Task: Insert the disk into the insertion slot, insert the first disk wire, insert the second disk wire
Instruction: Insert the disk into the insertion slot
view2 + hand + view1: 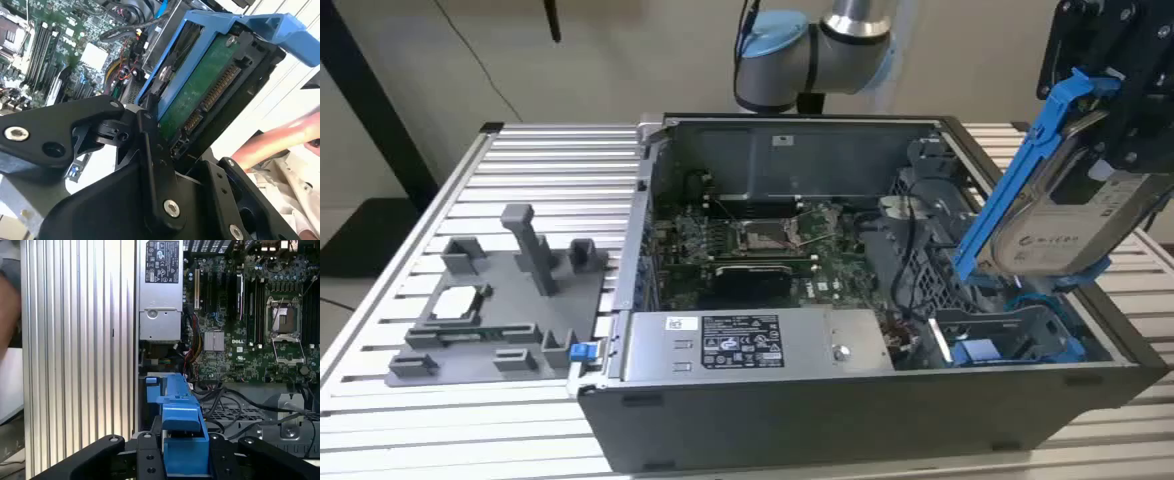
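In the exterior view my gripper (1110, 125) hangs at the right, shut on the disk (1062, 228). The disk is a silver-grey drive with a white label in a bright blue carrier (1017, 170). It is tilted steeply, its lower end just above the insertion slot (1011, 335), a grey cage with blue parts at the case's near right corner. The second wrist view shows the disk's green circuit side (200, 95) between my black fingers (150, 150). In the first wrist view the blue carrier (182, 430) sits between the fingers (145, 460). Black cables (907, 262) lie beside the cage.
The open computer case holds a motherboard (761, 240) and a silver labelled power supply (747, 345) along its near wall. A grey fixture (494, 300) with small parts stands on the slatted metal table (400, 250) at the exterior view's left. A person's arm (280, 140) is close by.
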### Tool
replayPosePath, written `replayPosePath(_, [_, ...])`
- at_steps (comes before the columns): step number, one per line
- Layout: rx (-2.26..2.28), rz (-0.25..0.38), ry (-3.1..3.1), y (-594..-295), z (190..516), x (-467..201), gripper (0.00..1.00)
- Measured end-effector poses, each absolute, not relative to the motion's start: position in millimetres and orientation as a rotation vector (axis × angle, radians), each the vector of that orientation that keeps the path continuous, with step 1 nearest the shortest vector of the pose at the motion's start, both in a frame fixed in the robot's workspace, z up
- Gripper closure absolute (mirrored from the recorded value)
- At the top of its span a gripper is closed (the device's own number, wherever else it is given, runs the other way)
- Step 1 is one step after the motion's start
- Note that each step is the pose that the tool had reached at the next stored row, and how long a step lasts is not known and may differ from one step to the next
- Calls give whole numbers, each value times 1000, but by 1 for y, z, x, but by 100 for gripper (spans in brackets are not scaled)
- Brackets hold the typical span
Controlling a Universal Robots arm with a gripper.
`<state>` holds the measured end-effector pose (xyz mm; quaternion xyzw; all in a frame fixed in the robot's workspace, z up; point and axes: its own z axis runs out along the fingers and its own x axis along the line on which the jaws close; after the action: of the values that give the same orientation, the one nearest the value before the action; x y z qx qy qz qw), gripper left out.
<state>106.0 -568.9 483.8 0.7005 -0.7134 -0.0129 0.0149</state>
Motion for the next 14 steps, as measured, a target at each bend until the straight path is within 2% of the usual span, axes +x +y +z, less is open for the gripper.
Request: replayPosePath(14, [2180,-40,-2220,-570,482,106,100])
